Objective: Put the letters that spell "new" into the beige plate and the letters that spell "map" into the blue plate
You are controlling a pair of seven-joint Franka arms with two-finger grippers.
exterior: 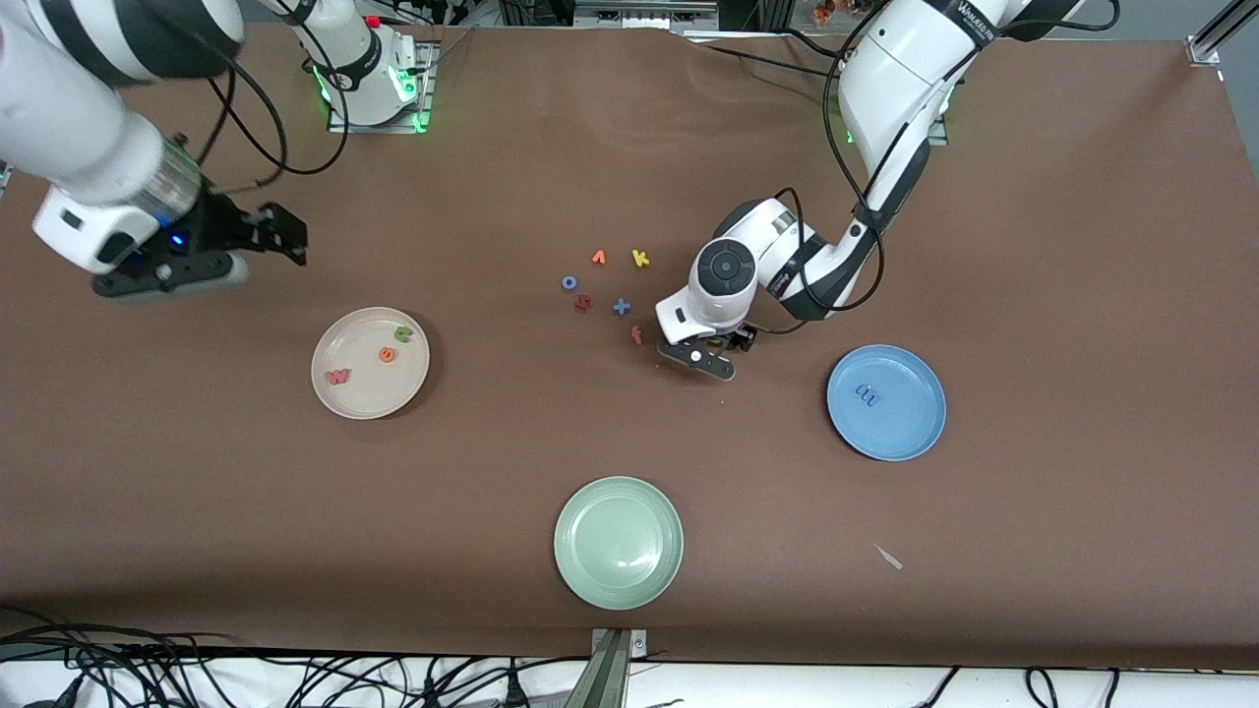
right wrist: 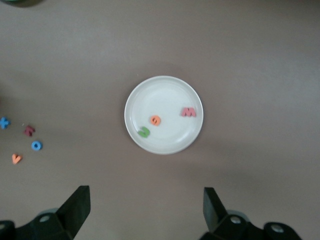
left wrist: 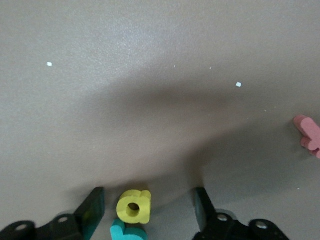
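The left tool is low over the middle of the bench, just beside the loose letters. Its two fingers stand apart, one on each side of the yellow a, and they do not touch it. The teal p lies against the yellow a, partly cut by the edge of the left wrist view. A pinkish-red letter lies a little apart from them.

The right tool hangs in the air near the right arm's end of the bench, with its fingers wide apart and nothing between them. It is above the bare bench beside the beige plate.

In the beige plate lie the green n, the orange e and the pinkish-red w, each apart from the others. The blue plate is toward the left arm's end of the bench, and the blue m lies in it. The pale green plate stands near the bench edge nearest to the front camera.

Near the middle of the bench lie the other loose letters: the yellow k, the orange v, the blue o and the red f
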